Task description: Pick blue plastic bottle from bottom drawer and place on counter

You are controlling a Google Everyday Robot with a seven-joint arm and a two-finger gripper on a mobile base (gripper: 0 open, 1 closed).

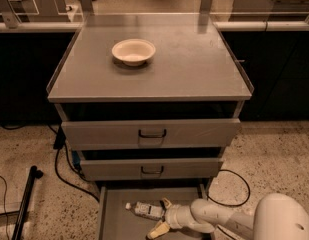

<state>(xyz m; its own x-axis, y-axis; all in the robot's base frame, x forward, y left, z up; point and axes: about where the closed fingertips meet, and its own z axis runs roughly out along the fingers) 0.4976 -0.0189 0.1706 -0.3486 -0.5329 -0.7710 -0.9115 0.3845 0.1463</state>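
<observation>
One blue plastic bottle (pixel 145 210) lies in the bottom drawer (pixel 118 220) beside the gripper (pixel 162 216).

Counter (pixel 194 69) — cream bowl (pixel 134 51), bottom drawer (pixel 116 226) — bottle (pixel 145 210), hand (pixel 159 217) spread beside it

The white arm (pixel 221 219) is seen entering from the near right corner, where a large rounded link (pixel 284 219) is cut off by the frame edge. A slimmer forearm is stretched leftward from it, nearly level, and ends in a thick wrist (pixel 181 216). The end effector (pixel 162 216) is held low at the near edge, just right of centre, pointing left. Its two yellowish fingers (pixel 157 229) are spread apart, one toward the far side, one toward the near left.
</observation>
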